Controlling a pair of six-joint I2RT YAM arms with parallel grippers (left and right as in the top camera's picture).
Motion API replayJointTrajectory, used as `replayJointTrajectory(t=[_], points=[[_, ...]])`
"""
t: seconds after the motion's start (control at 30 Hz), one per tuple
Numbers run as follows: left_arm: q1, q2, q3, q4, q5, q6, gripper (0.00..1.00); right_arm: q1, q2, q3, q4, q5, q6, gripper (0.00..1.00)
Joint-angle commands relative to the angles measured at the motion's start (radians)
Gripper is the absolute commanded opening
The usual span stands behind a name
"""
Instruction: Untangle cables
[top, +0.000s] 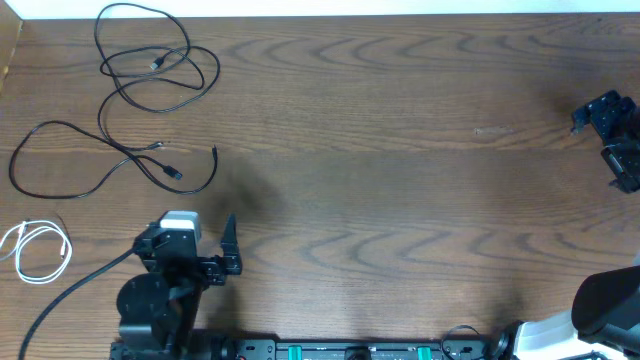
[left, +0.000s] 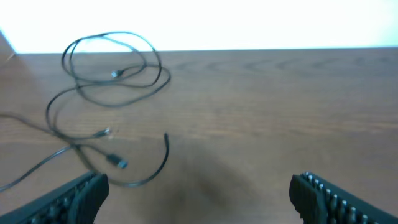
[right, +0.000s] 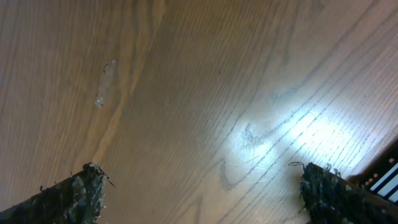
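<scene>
Two black cables (top: 172, 173) lie looped and crossed at the far left of the table (top: 400, 180). A white cable (top: 64, 243) is coiled apart at the left edge. Nearby the left gripper (left: 199, 183) hangs with jaws spread, empty. The right gripper (right: 202, 174), well apart, gapes over bare wood.

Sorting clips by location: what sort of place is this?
Likely a robotics lab bench: a wood-grain table, the open left gripper and right gripper above it, black cables and a white cable laid out.
</scene>
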Motion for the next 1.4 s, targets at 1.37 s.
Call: replayJointTrajectory(t=[1.37], points=[[0.006,-0.200,-0.518,0.684,-0.046,-0.205,0.98,0.001,-0.001,0.000,0.000,0.006,0.011,0.99]])
